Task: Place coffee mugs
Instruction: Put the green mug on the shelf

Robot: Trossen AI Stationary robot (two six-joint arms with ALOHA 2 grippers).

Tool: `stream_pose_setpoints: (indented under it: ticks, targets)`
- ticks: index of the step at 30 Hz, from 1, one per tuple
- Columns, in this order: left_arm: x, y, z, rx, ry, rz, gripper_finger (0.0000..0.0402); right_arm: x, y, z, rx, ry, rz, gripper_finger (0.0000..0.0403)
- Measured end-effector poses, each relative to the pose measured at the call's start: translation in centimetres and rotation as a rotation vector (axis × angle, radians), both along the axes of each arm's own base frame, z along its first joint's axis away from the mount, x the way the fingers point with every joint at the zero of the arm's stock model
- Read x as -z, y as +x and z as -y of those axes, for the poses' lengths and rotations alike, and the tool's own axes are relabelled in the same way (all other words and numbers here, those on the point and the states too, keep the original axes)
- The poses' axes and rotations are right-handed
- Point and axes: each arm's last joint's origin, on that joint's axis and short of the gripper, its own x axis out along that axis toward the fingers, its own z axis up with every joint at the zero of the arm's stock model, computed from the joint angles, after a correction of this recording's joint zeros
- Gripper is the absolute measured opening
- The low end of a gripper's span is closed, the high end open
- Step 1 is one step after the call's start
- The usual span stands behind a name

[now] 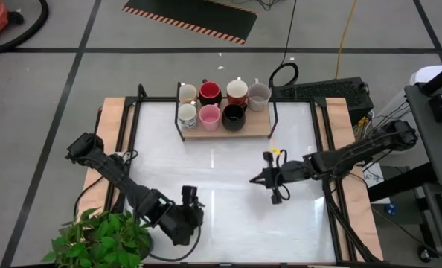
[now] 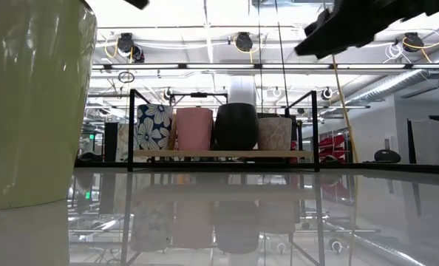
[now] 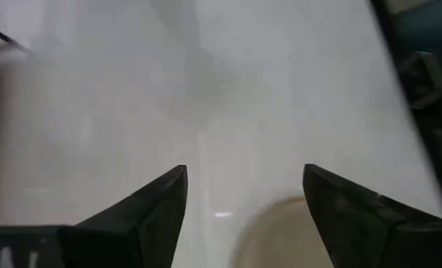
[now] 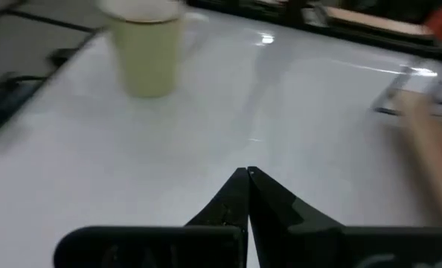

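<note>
While seven coffee mugs (image 1: 215, 104) filled the upper-centre rack (image 1: 225, 132) | left gripper (image 1: 191, 205) spread, empty | right gripper (image 1: 260, 179) closed, empty | task apparently near complete

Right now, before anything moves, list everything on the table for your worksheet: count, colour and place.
mugs on rack: seven; cream, red-and-black, white-and-red, grey, flowered, pink, black; two rows
loose mug: one, cream, upright on the table by the left gripper
rack: one, black frame, wooden board, far edge
plant: one, green, near left corner
table: one, white
left gripper: open, near edge
right gripper: shut, middle right
</note>
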Motion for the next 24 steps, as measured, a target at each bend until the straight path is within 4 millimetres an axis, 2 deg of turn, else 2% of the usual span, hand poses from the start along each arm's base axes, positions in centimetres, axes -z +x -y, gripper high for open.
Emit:
stream_pose_setpoints:
  ticks: [5,13,24]
  targets:
    - [0.2,-0.7,0.9,-0.002,-0.122,-0.069,0.0273,0.0,-0.3,-1.2,-0.062,0.069,-0.009,0.0000]
    - [0.5,-2.8,2.8,0.000,-0.215,-0.167,0.0273,-0.6,-0.6,-2.6,-0.097,0.138,0.039,0.0000]
    - [0.5,-4.7,4.7,0.073,-0.220,-0.194,0.0273,-0.9,-1.1,-4.2,-0.147,0.179,0.066,0.0000]
